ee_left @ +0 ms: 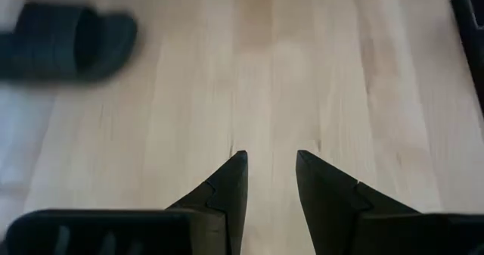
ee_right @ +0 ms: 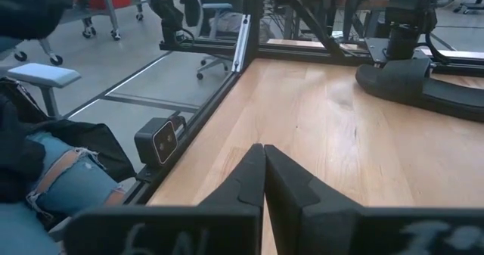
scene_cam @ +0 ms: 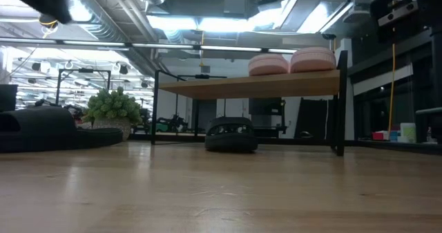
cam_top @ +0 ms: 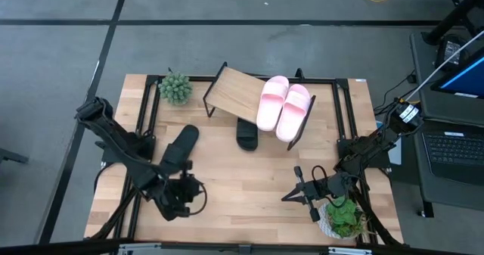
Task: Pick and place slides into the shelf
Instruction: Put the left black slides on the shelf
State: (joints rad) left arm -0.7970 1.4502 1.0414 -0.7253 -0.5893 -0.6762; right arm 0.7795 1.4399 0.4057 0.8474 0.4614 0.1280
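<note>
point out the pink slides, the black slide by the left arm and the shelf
pink slides (cam_top: 283, 104), high view, on a strap.
black slide by the left arm (cam_top: 181, 144), high view, mid-sole.
shelf (cam_top: 231, 91), high view, bare board.

Left arm reached in from frame's left edge, left gripper (cam_top: 184, 197) low at lower left, fingers parted, empty. Right arm entered from right, right gripper (cam_top: 290, 195) at lower right, fingers pressed together.

A robotics lab or workshop: exposed ceiling ducts (scene_cam: 103, 25) and strip lights upper left in the low view, laptop (cam_top: 454, 153) at the high view's right edge, rolling chairs (ee_right: 208, 17) on grey concrete floor.
</note>
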